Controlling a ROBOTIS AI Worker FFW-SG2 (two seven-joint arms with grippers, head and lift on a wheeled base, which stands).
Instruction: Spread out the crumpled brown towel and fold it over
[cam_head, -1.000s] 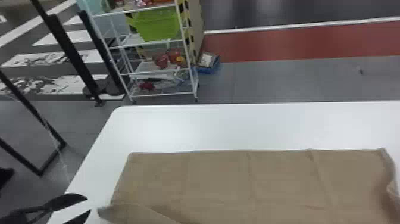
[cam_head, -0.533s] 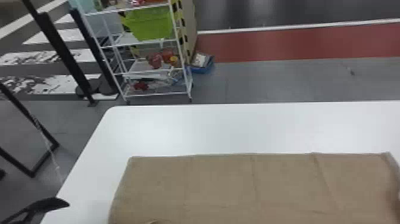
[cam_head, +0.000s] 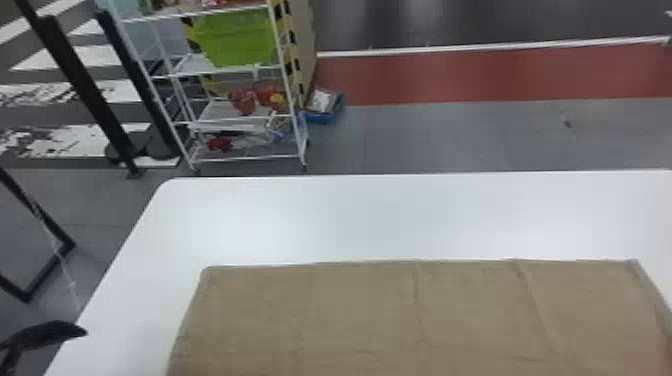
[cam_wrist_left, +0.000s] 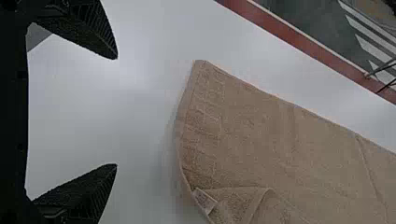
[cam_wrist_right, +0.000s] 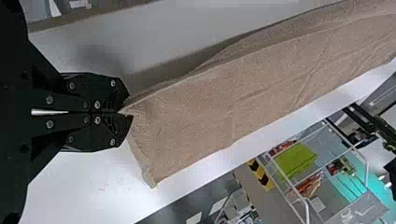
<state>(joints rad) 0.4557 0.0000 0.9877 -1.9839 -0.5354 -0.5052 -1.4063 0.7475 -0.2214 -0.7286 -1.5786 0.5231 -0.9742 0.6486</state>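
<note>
White tabletop (cam_head: 375, 220), head view | brown towel (cam_head: 360, 315) flattish at five o'clock | my right gripper (cam_wrist_right: 125, 113) pinches one corner | my left gripper (cam_wrist_left: 116, 112), fingers spread, has withdrawn toward eight o'clock: spreading likely nearly done

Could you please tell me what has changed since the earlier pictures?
The left gripper has drawn away to the left of the towel, and its jaws are open. The towel's far edge has shifted slightly toward the robot. The head view has also swung slightly. The right gripper grips a towel corner; I can't tell whether it already did. The towel's far part remains spread on the table.
</note>
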